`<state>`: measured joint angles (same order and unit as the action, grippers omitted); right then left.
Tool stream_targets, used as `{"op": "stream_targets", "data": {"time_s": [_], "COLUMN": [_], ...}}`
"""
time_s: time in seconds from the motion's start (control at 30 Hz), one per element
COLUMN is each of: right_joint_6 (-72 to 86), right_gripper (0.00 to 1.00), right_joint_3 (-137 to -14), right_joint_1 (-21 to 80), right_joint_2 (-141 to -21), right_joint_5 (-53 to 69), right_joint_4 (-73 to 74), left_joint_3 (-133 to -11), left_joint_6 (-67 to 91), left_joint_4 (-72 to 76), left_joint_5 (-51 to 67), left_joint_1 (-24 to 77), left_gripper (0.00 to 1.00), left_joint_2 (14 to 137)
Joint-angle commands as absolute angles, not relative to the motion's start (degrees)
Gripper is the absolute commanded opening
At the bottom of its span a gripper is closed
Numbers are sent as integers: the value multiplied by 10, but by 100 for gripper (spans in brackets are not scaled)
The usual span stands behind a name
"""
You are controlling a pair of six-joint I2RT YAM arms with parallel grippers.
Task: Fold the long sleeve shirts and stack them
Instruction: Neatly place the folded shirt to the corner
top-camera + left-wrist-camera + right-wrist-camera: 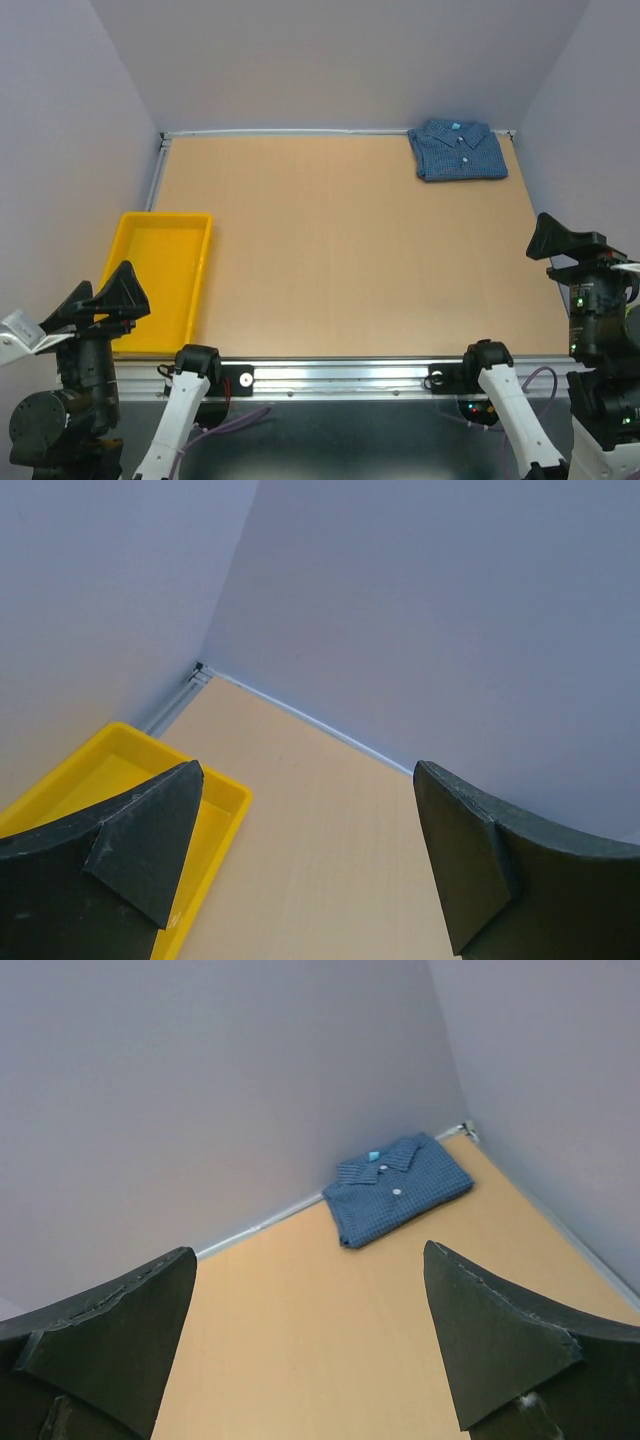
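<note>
Finds the blue checked shirt [459,150] folded, collar up, at upper right of the top view. Holds the left gripper [98,299] and right gripper [567,238] spread wide and empty at lower left and lower right, well apart from it. Probably marks this shirt's fold as done. Next calls for another shirt, none in view, laid squarely on top.

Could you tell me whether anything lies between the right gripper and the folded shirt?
Nothing visible does. Only bare table lies between the open right gripper and the shirt in the far right corner. The yellow tray sits on the left side, well off that line.
</note>
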<state>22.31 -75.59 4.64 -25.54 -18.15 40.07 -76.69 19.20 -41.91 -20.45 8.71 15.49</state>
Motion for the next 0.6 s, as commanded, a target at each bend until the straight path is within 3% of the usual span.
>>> {"op": "stream_targets", "data": {"time_s": [0.0,0.57], "right_joint_6": [174,137], "right_gripper": [100,100], "right_joint_3": [-706,-636], "right_joint_1": [52,52], "right_joint_2": [-212,-163], "right_joint_5": [-214,-180], "right_joint_4": [404,323], "left_joint_3": [-723,-629], "left_joint_6": [198,189], "left_joint_4": [-396,-286], "left_joint_5": [-257,-277], "left_joint_1": [99,112], "left_gripper": [99,99], "left_joint_2": [110,29]}}
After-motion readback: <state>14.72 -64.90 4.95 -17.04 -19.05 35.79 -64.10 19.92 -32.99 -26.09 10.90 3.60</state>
